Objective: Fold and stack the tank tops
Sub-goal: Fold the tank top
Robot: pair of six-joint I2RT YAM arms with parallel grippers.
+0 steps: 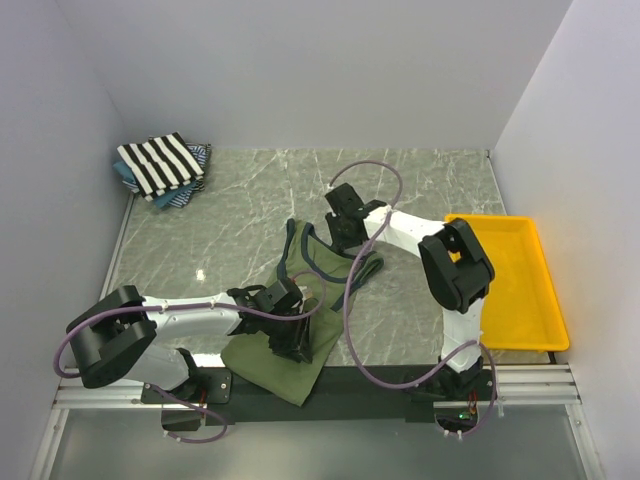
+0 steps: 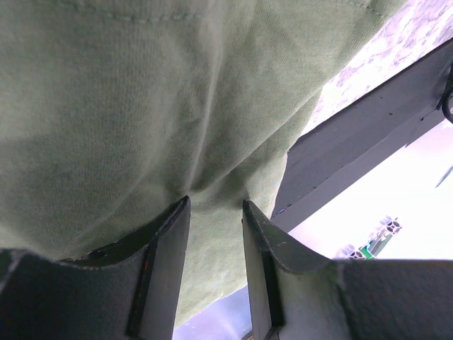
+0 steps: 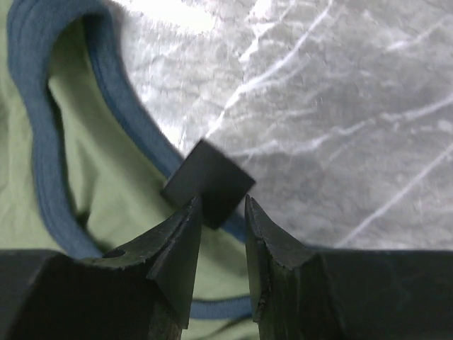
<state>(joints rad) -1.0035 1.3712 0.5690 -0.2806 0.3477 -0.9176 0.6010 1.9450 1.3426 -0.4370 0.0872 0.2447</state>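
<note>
The olive green tank top with navy trim lies down the middle of the marble table, and its lower end hangs over the front edge. My left gripper is down on that lower part. In the left wrist view the green cloth puckers into the left gripper, which is part open around a bunched fold. My right gripper is at the top strap, its jaws apart. In the right wrist view the right gripper hovers over the navy trim with nothing between its jaws; a small black square sits at its tips. A black-and-white striped tank top lies folded at the far left.
Blue patterned cloth sticks out under the striped top in the far left corner. A yellow plastic tray stands at the right edge. The dark front rail runs along the near edge. White walls close in three sides.
</note>
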